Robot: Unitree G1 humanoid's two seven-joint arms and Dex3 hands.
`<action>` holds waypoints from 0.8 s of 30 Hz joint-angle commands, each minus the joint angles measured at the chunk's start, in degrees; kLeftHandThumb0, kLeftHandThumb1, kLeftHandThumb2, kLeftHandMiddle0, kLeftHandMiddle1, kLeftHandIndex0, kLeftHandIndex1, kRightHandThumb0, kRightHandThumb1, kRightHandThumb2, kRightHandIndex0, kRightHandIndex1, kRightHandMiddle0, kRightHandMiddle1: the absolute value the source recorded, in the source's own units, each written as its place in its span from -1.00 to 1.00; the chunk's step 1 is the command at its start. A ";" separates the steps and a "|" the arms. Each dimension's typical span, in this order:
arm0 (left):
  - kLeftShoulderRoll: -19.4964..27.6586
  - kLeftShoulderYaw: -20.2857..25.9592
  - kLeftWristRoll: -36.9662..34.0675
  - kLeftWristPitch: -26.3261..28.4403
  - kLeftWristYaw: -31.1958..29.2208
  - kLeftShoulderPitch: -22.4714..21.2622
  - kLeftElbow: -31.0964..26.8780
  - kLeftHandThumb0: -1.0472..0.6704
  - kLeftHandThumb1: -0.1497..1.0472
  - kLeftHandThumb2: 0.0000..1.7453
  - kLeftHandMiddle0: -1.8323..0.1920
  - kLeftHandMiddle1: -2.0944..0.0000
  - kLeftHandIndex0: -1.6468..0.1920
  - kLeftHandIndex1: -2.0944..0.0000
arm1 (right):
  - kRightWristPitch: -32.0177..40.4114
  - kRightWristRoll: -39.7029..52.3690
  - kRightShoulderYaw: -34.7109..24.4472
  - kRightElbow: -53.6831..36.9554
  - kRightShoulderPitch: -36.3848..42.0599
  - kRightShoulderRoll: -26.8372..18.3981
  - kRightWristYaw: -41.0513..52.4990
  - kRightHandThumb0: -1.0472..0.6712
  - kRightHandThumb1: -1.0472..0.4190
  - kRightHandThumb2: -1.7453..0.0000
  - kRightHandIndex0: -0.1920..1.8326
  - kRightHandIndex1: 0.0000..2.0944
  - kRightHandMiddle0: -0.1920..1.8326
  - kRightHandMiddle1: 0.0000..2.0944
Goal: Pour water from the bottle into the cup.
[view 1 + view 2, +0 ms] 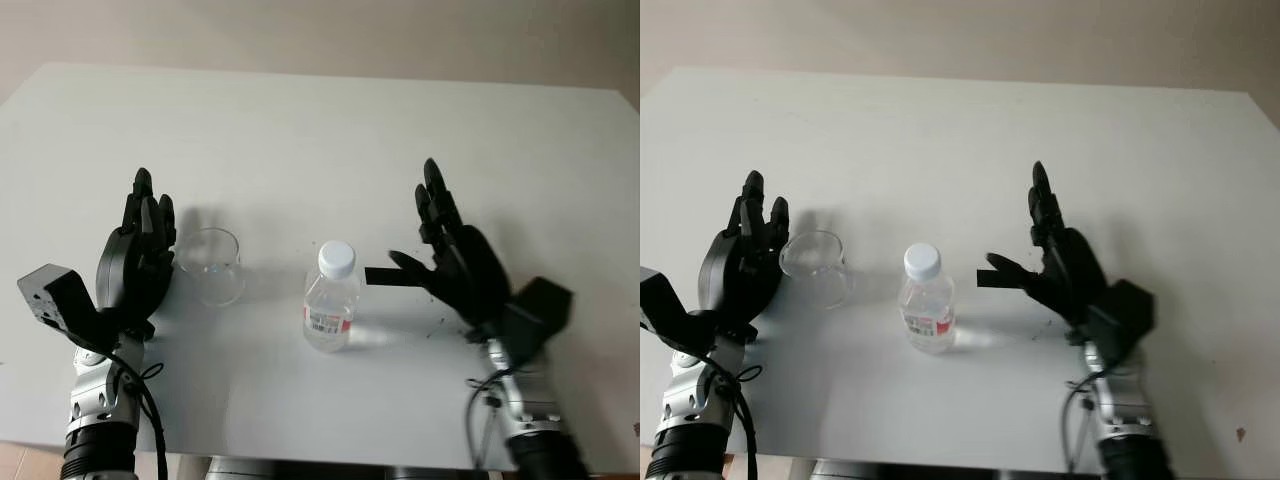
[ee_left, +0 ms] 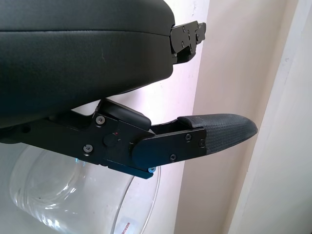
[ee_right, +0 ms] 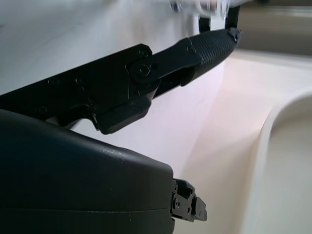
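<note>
Your bottle (image 1: 331,296) stands upright on the white tabletop (image 1: 320,130), near its front edge, with its white cap (image 1: 337,258) on and a red-and-white label low on its body. The clear cup (image 1: 211,265) stands upright to the bottle's left, apart from it. Your left robot hand (image 1: 137,262) is open and holds nothing; it sits just beside the cup on the cup's left, and whether it touches the glass cannot be told. Your right robot hand (image 1: 452,262) is open to the right of the bottle, empty, its thumb pointing toward the bottle with a gap between them.
</note>
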 commanded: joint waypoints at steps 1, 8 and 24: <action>0.46 0.35 -0.26 -0.80 -0.38 -0.41 0.58 -0.76 1.00 -0.33 1.00 0.99 1.00 1.00 | 1.13 1.23 -0.67 -5.88 1.87 -4.32 3.75 -0.89 -0.88 0.94 -1.00 -1.00 -1.00 -1.00; 0.78 0.68 -0.33 -0.76 -0.97 -0.01 0.06 -0.75 1.00 -0.33 1.00 0.99 1.00 1.00 | 9.42 5.09 -0.33 -21.09 6.43 -9.89 10.22 -0.84 -0.79 0.96 -1.00 -1.00 -1.00 -1.00; -0.37 0.78 -0.93 -0.42 0.53 0.33 -0.73 -0.80 1.00 -0.27 1.00 0.95 1.00 1.00 | 2.73 -3.35 10.03 -16.30 7.67 -0.92 7.65 -0.86 -0.85 0.93 -1.00 -1.00 -1.00 -1.00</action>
